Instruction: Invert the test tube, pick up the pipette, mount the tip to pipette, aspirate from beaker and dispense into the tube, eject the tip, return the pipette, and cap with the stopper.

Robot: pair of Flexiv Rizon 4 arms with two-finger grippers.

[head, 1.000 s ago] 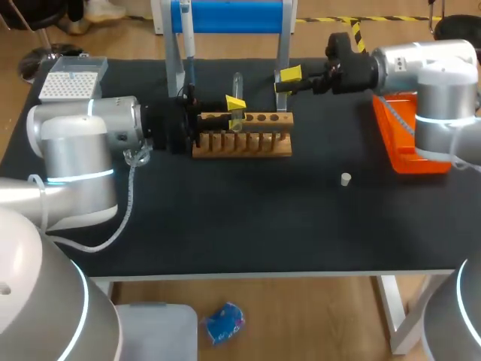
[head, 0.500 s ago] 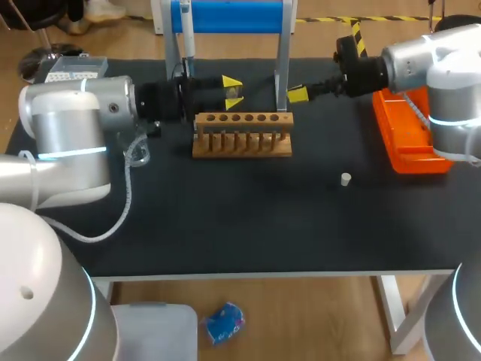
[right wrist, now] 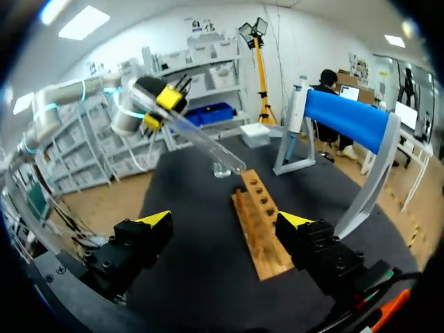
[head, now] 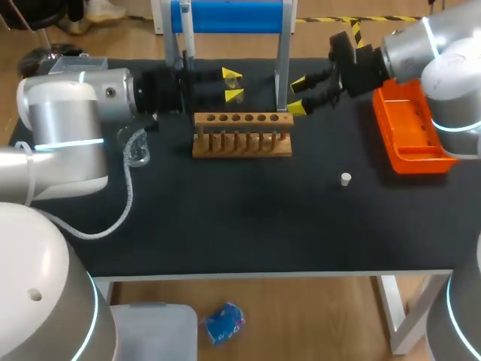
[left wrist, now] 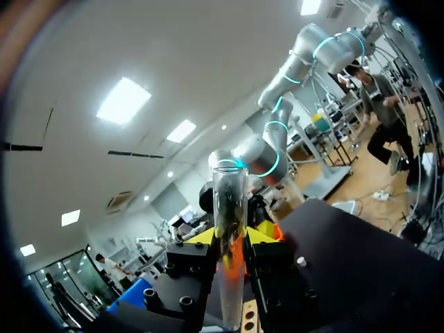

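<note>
Left claw (left wrist: 230, 237) clamps the test tube (right wrist: 205, 144), whose long axis slants down toward the rack (right wrist: 260, 222).

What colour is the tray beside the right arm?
The tray is orange, clearest in the head view.

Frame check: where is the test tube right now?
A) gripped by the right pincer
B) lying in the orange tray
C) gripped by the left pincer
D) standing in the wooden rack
C: the test tube is clamped between the fingers of the left pincer, held clear of the wooden rack, while the right pincer is open and empty.
</note>
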